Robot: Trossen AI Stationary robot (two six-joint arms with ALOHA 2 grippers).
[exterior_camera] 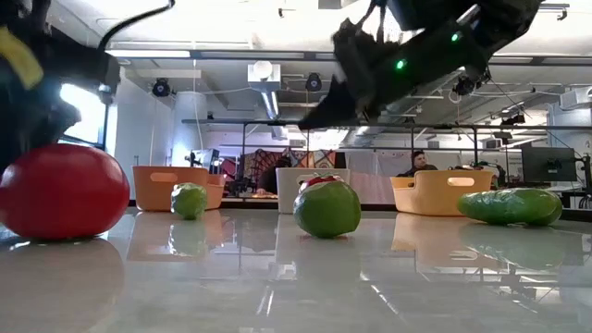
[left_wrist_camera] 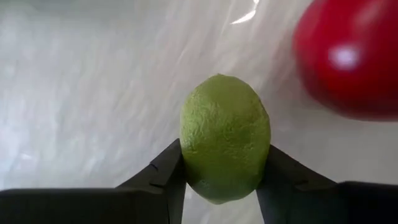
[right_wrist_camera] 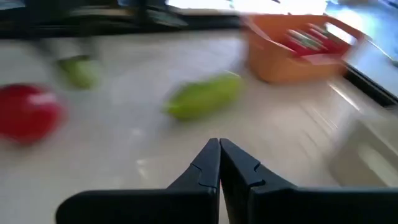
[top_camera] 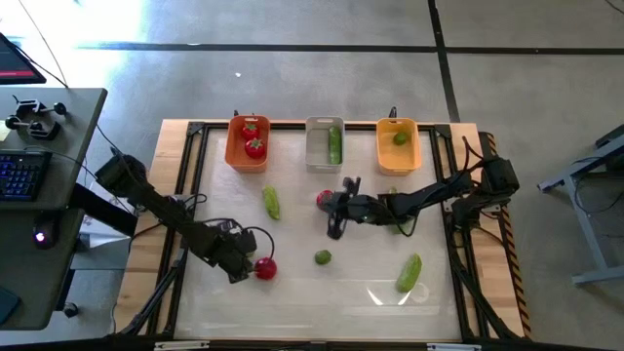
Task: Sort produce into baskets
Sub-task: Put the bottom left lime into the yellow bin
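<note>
Glossy white table [top_camera: 322, 292], concrete floor [top_camera: 292, 78], office beyond

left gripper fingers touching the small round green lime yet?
Touching. In the left wrist view both dark fingers of the left gripper press against opposite sides of the small round green lime, with no gap visible.

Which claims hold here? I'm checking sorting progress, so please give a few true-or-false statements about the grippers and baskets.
1. The left gripper has its fingers closed against both sides of a lime. True.
2. The right gripper carries produce. False: its fingers are shut together with nothing between them.
3. The grey basket contains a cucumber. True.
4. The orange-red basket is empty. False: two tomatoes lie in it.
</note>
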